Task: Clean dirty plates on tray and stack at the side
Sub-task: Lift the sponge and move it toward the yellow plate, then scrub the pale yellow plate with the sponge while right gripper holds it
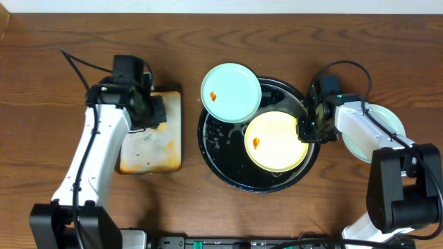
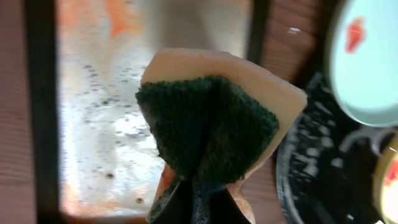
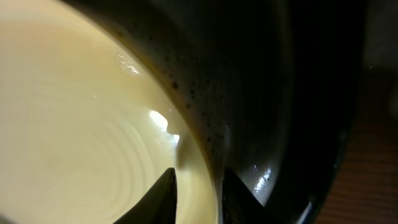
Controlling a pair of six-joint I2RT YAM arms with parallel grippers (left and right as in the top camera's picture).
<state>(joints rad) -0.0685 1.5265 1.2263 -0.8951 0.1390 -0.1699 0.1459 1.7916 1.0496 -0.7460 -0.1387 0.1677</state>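
Note:
The black tray sits mid-table. A pale yellow plate with an orange smear lies in it. A mint-blue plate with an orange smear rests on the tray's upper-left rim. Another mint-blue plate lies on the table at the right, partly under my right arm. My right gripper is closing on the yellow plate's right rim; in the right wrist view its fingers straddle the plate against the tray wall. My left gripper is shut on a green-and-tan sponge.
A rectangular orange-stained metal pan lies left of the tray, under the left gripper and sponge; it shows in the left wrist view. That view also shows the tray's speckled rim and the smeared mint plate.

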